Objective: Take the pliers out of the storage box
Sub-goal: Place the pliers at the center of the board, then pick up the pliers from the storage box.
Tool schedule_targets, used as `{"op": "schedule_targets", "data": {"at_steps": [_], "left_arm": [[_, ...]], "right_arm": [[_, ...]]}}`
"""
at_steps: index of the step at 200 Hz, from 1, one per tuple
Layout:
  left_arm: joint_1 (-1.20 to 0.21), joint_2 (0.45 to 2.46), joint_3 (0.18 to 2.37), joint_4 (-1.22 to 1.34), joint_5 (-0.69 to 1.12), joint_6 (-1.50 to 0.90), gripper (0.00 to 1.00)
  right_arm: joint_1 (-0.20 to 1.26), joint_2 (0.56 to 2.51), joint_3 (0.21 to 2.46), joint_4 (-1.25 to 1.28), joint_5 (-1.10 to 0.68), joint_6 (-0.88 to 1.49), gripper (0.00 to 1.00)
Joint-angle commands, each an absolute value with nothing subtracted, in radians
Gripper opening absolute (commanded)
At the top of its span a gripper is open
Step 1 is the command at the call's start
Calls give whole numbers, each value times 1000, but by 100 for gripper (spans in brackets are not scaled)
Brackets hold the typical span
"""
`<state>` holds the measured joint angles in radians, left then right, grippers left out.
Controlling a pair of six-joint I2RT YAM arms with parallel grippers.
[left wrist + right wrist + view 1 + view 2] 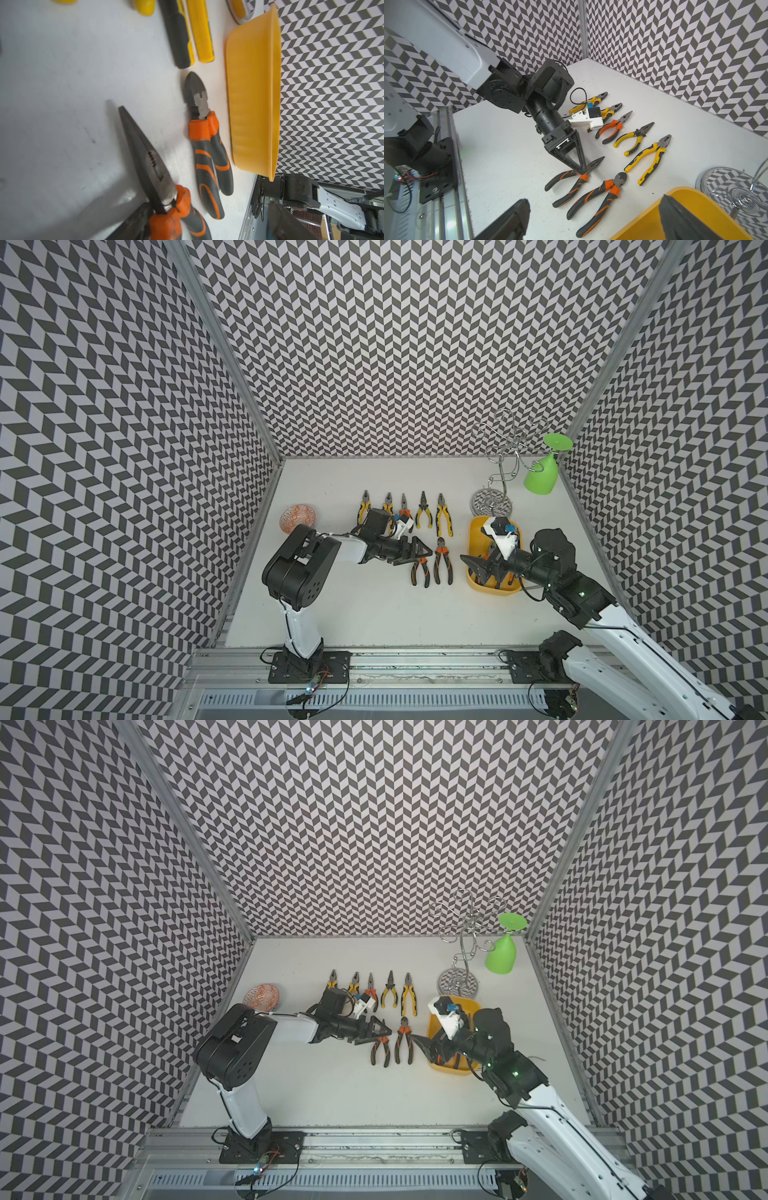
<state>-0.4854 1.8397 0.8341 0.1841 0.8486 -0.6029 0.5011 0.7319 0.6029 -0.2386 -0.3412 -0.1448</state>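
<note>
Since the left gripper point(581, 167) has its jaws spread wide over the long-nose pliers point(582, 178), which lie flat on the tabletop point(353, 614) just beside the cutters point(609, 188), lift straight up with no sideways drag. The right gripper point(478, 568) hovers at the storage box point(476, 535), jaws apart and empty. Leftover pliers point(498, 580) sit inside, partly hidden. Best to pinch one pair's handles only.

text: none readable in any view | pliers point(609, 188): handles carry only orange-and-black or yellow-and-black stripes, no brand or lettering legible | storage box point(251, 93): plain yellow wall, no label or number legible
</note>
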Motion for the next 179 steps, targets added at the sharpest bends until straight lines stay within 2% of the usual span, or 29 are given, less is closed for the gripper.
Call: {"op": "schedule_targets", "data": {"at_steps": [1,44,56,91,129,157,179], "left_arm": [[-482,1828,812,59,706,-560,97],[-485,1727,792,36,645,-521,98],[-493,1689,788,38,608,-495,98],[-552,1550,783,69,508,-343,98],[-660,1368,731,214,390,-127,98],[-698,1288,748,204,460,-6,98],[-733,1220,753,170,478,85,98]], "right_arm": [[506,720,610,-187,-234,-90,99],[499,767,640,-248,42,70,100],[491,796,658,-289,111,147,97],[464,919,757,-496,206,352,94],[404,980,744,-589,114,442,91],[338,1022,704,-590,9,433,91],[330,1060,678,-596,0,420,84]]}}
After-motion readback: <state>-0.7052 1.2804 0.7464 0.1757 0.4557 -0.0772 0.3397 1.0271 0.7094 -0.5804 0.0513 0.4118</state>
